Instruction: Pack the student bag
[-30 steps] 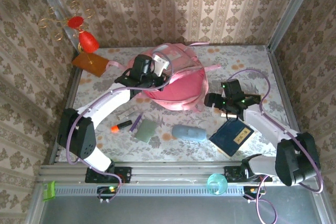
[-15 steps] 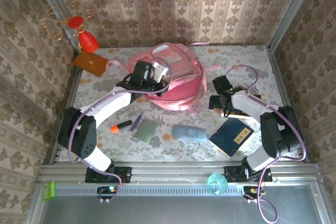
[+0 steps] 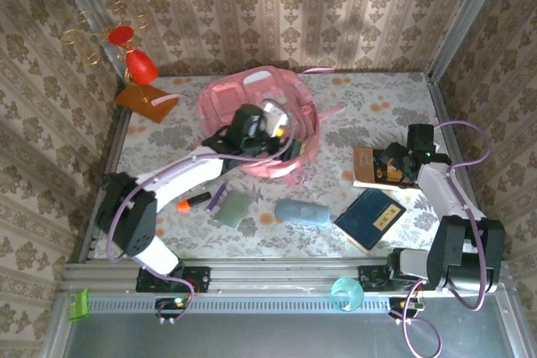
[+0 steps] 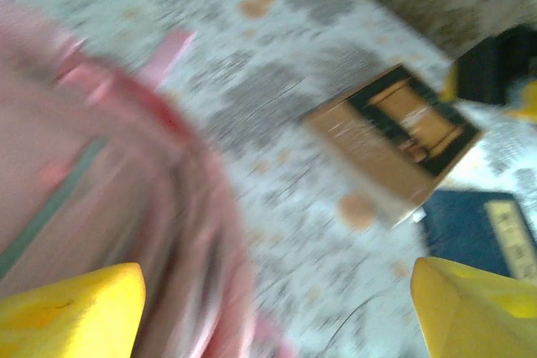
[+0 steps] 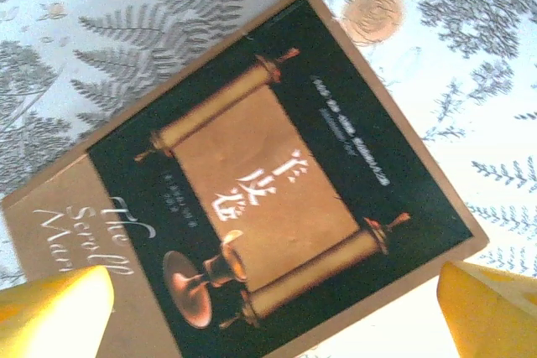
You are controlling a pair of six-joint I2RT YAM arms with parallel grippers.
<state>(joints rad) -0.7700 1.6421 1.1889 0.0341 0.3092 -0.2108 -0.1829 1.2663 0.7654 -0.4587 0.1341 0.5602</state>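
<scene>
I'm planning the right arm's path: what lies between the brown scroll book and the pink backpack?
The stretch is bare: in the top external view, just flowered tablecloth separates the brown book from the student bag.

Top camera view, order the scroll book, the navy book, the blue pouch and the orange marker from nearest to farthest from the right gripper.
1. scroll book, beneath the right gripper, on the right side.
2. navy book, just nearer the arm bases.
3. blue pouch, near the middle front.
4. orange marker, far over on the left.
</scene>
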